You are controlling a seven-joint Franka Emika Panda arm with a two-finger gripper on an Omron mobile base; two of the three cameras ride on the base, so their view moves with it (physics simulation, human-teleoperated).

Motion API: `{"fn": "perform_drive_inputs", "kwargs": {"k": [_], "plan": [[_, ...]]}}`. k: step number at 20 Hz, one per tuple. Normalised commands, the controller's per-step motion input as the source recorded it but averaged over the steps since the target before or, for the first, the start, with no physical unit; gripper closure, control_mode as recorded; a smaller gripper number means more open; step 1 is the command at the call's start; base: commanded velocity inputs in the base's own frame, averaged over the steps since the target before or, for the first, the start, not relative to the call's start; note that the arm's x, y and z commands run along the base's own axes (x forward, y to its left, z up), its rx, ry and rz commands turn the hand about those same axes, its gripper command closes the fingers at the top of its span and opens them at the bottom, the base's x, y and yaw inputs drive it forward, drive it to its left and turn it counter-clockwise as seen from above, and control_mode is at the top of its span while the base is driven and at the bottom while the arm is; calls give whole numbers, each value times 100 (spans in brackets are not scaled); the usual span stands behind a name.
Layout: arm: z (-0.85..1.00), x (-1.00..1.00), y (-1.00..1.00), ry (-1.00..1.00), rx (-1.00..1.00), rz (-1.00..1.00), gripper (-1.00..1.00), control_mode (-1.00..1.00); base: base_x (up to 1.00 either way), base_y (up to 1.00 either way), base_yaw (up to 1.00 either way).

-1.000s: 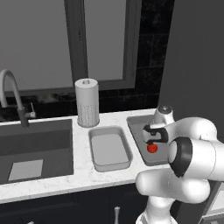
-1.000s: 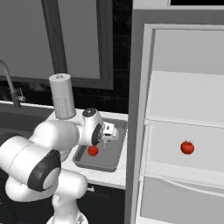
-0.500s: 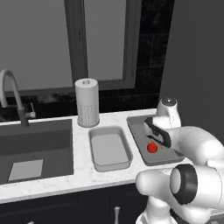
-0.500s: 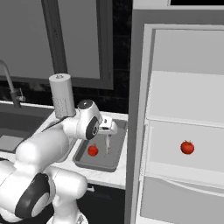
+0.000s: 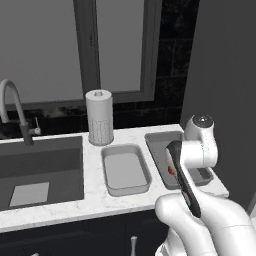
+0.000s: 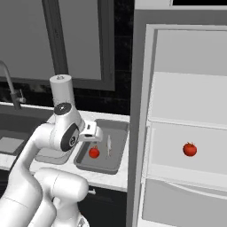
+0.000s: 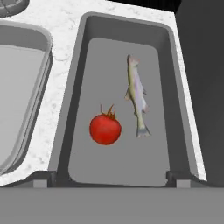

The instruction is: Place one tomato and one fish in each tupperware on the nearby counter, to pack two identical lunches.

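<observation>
Judging from how things lie, half of the task is taken as done. In the hand view, one tomato (image 7: 105,128) and one fish (image 7: 137,97) are seen side by side, apart, in the darker tupperware (image 7: 176,87) at the centre of the frame. The lighter tupperware (image 5: 126,170), at the middle of the left base view on the counter (image 5: 95,198), is seen bare and is left to be filled. A second tomato (image 6: 189,149) is seen on a fridge shelf (image 6: 186,169) at the right of the right base view. The hand (image 6: 95,133) is held wide above the darker tupperware, with nothing in it.
</observation>
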Motion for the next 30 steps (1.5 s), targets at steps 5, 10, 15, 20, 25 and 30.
{"fn": "perform_drive_inputs", "kwargs": {"k": [5, 10, 15, 20, 25, 30], "plan": [[0, -20, 8, 0, 0, 1, -100, 100, -80, -9, -5], [0, 0, 0, 0, 0, 0, -100, 100, -100, -90, -27], [0, 0, 0, 0, 0, 0, -100, 100, -31, -100, -28], [0, 0, 0, 0, 0, 0, -100, 100, 45, -91, -6], [0, 0, 0, 0, 0, 0, -100, 100, 93, -18, 1], [0, 0, 0, 0, 0, 0, -100, 100, 100, -2, 1]]}}
